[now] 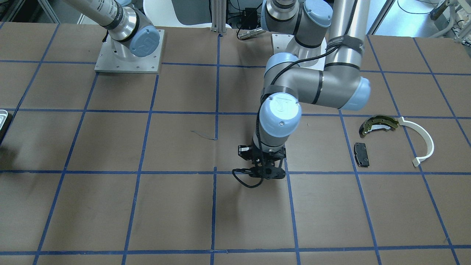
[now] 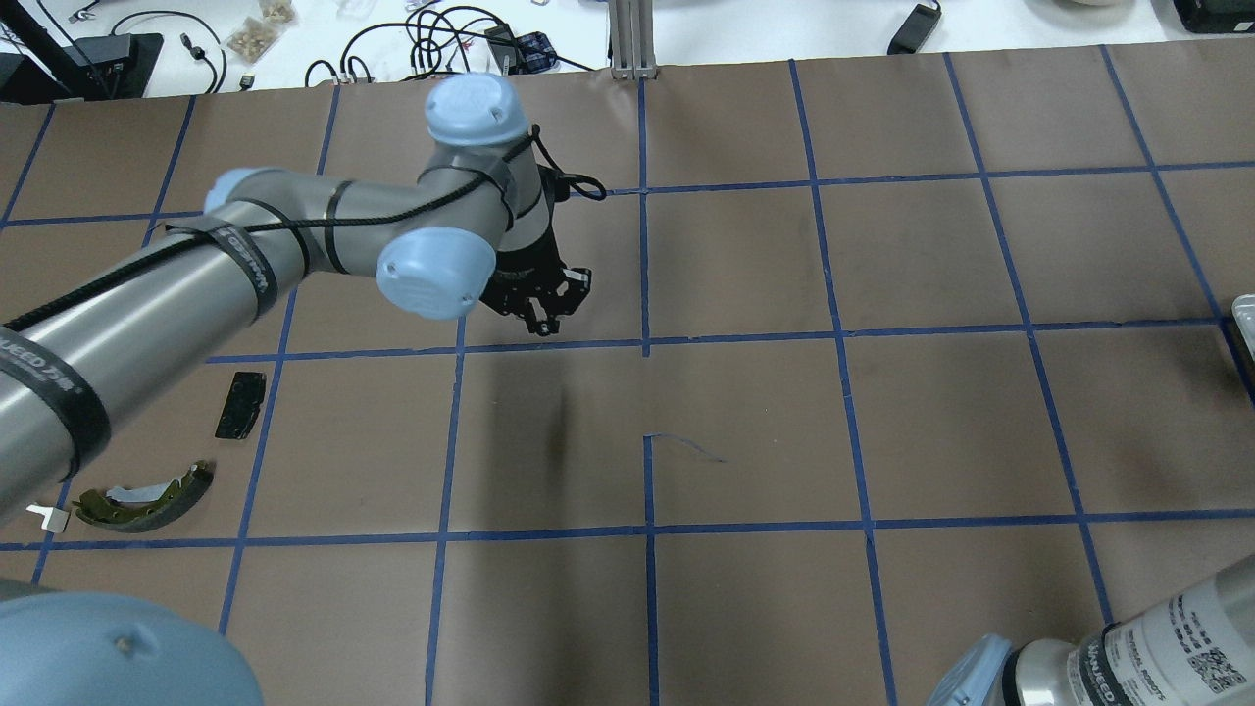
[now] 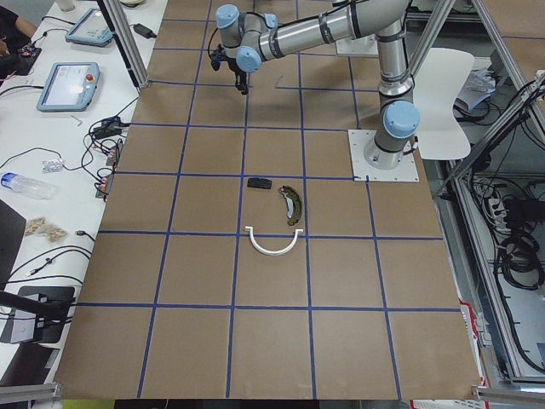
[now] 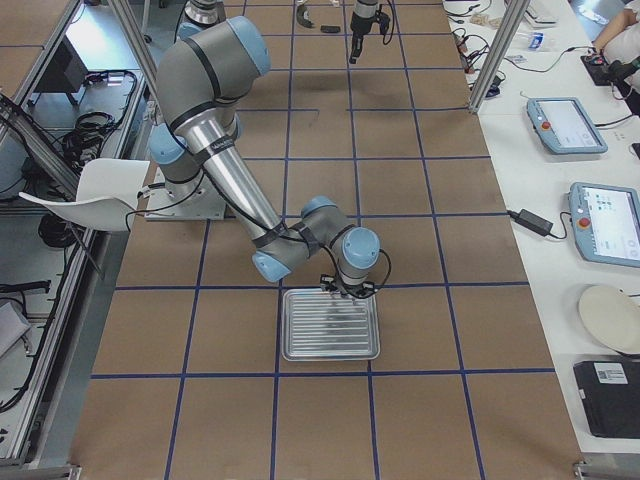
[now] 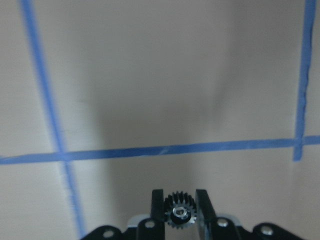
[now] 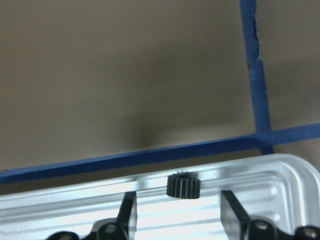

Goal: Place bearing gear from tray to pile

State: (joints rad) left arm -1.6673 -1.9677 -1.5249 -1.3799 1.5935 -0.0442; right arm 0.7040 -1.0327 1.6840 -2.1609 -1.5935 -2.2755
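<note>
Gripping a small dark toothed bearing gear (image 5: 179,213) in the left end effector (image 1: 265,172), above mid brown, blue-taped bench (image 1: 176,213), well apart from the pile (image 3: 292,204) (olive-gold curved brake shoe (image 1: 379,124), white plastic arc (image 1: 423,141), black rectangular pad (image 1: 361,154)). Holding the right end effector (image 6: 178,200) spread wide over the ribbed silver tray (image 6: 280,172), a second black gear (image 6: 183,186) on it.

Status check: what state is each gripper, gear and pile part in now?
Left gripper: shut on toothed gear.
Right gripper: open, straddling black gear.
Black gear: lying in tray, ungripped.
Brake shoe: lying loose.
White arc: lying loose.
Black pad: lying flat.
</note>
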